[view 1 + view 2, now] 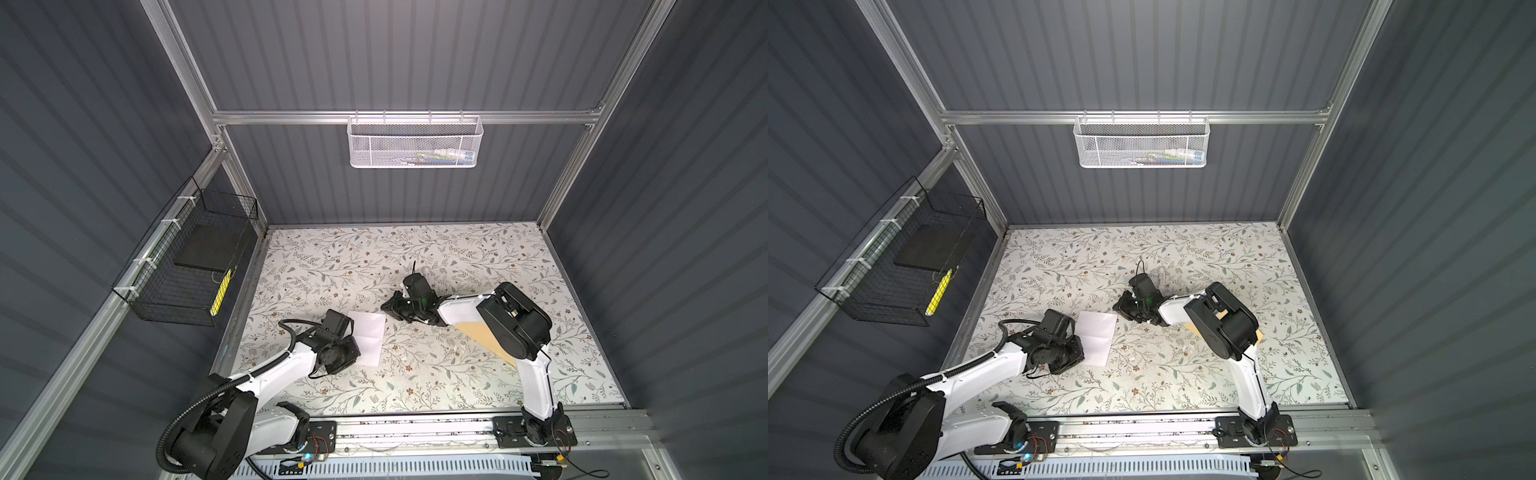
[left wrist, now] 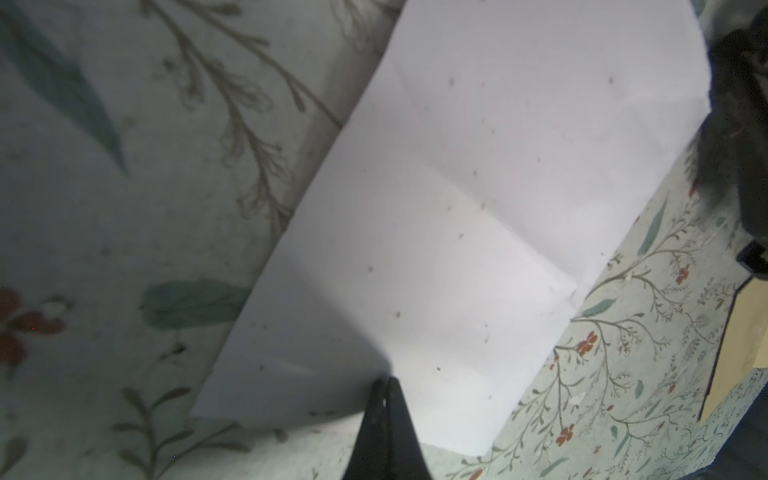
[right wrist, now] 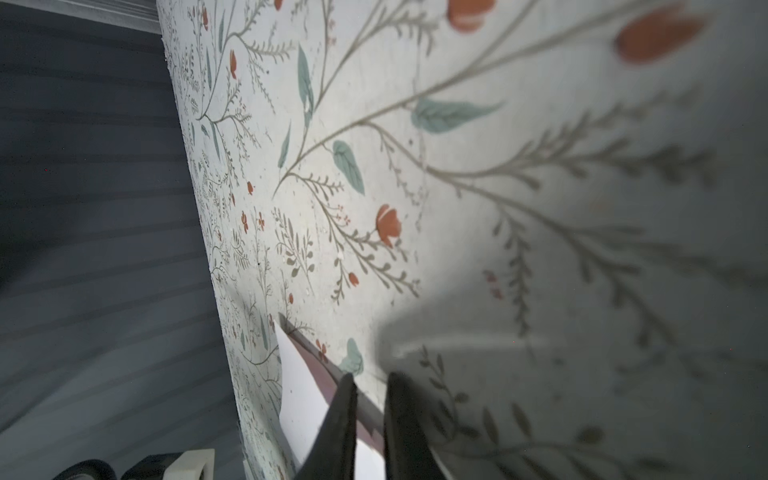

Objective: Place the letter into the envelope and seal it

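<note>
Left claw (image 2: 386, 388): closed tight on the near edge of the letter (image 2: 457, 208), whose free part seems to ride just off the surface (image 1: 415, 386).
Letter's place: left of centre in both top views, well apart from the envelope (image 1: 484, 332) and not inside it.
Envelope: flat on the surface to the right, mostly hidden beneath the right arm's elbow; I cannot tell how its flap stands.
Right claw (image 3: 370, 382): slightly parted, gripping nothing, low beside the letter's far corner.
Step, as I judge: holding the letter still with the left claw while the right claw moves in to it.
Doing it well: keep the sheet low and level so it does not buckle. Later, swing the right elbow clear and steady the envelope's mouth before the leading edge arrives.
Small white tube (image 1: 1160, 274): just beyond the right claw.
Counts: one letter, one envelope, two claws, one tube, two wall baskets: black wire basket (image 1: 187, 266) and white mesh basket (image 1: 415, 141).
</note>
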Motion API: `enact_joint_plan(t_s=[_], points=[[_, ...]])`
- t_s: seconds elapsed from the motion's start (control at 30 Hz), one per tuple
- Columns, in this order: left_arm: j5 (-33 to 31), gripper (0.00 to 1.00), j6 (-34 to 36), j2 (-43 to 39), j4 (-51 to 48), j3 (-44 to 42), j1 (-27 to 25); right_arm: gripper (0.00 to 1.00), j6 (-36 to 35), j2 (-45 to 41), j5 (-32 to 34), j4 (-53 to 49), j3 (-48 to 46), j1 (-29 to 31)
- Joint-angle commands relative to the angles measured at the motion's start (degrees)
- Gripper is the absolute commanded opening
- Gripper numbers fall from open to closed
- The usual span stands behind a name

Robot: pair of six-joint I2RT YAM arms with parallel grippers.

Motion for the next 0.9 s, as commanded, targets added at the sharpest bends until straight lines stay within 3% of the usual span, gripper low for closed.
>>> enact_joint_plan(t_s=[0.0,0.17,0.47,0.87], points=[[-4.49,0.0,-0.32,2.59,-5.51,-3.95,0.13,0.2,-4.77,-3.83,-3.4,-2.12,-0.71,1.04],[-4.12,0.0,-1.57,1.64,-4.47,-4.61,0.1,0.2,-4.04,-7.71,-6.24,2.8,-7.25,4.43],[-4.47,0.0,-2.11,1.41,-3.1,-5.53,0.1,0.18,-1.41,-8.98,-4.32,6.46,-15.11,9.1],[-4.92,0.0,-3.76,-1.09,-1.9,-7.96,0.1,0.18,-2.73,-13.64,-5.43,3.42,-21.02,13.33]])
